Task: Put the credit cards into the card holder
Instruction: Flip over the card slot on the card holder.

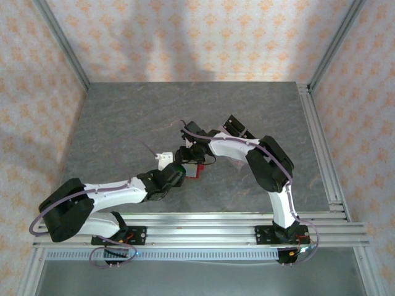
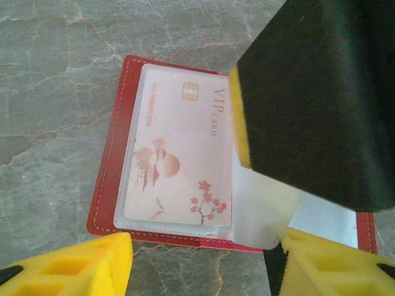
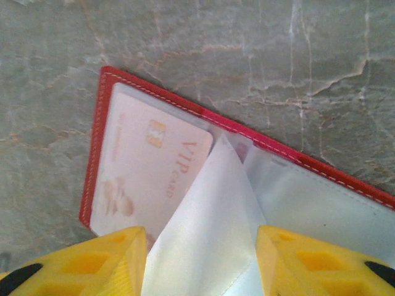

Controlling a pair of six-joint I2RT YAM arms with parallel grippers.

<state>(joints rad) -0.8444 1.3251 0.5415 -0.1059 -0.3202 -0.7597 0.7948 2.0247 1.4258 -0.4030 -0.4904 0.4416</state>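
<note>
L claw [image 2: 197, 271], R claw [image 3: 200, 265] over 1 wallet [image 2: 110, 185], 1 card [image 2: 179, 154] inside.

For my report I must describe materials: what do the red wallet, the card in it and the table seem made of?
Wallet: probably red leather or imitation, matte, pale stitching along the edge; its sleeve is clear glossy soft plastic. Card: thin printed plastic with a gold chip. Table: grey veined stone, or a print of it.
</note>
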